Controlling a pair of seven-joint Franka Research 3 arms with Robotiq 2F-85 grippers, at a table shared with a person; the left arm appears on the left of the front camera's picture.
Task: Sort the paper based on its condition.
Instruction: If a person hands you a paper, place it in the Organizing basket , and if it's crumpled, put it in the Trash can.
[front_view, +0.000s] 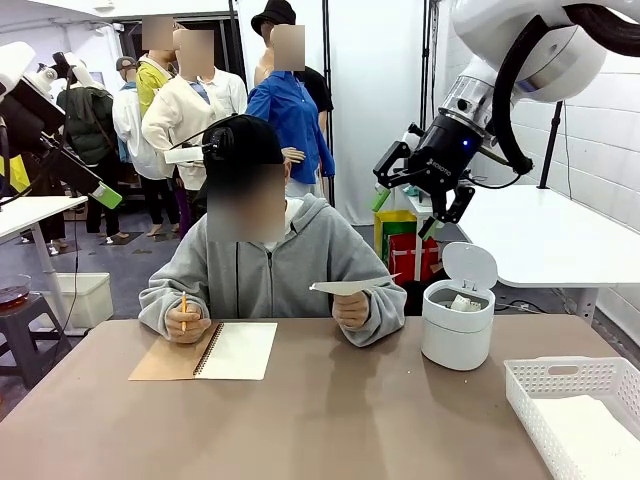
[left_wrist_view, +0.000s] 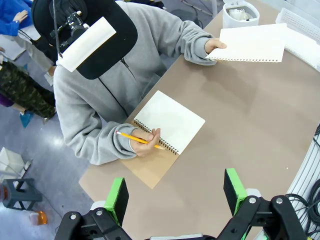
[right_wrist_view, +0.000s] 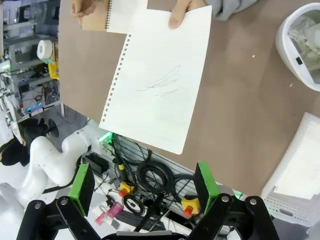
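Right gripper (front_view: 415, 195): hanging high above the table's far right side, over the person's end; its green-padded fingers are standing wide apart with nothing between them.
Left gripper (left_wrist_view: 175, 185): hovering above the table (front_view: 350, 420), looking down on the notebook; its fingers are spread wide too, gripping nothing.
Flat sheet (front_view: 345, 287): being held up off the table, roughly level, by the person's left hand (front_view: 351, 310) pinching one edge; a faint pencil scribble is showing on it in the right wrist view (right_wrist_view: 160, 85).
Person's right hand (front_view: 187, 322): resting on the notebook (front_view: 235, 350) and holding a pencil (front_view: 183, 310).
Notebook: lying open in front of the person, a blank white page facing up beside the tan cover.
Bin (front_view: 457, 335): standing on the table beside the hand with the sheet, its lid tipped up; crumpled wads (front_view: 463, 302) are lying inside.
Basket (front_view: 560, 378): sitting at the near right corner of the table, with a flat white sheet (front_view: 600, 440) lying in it.
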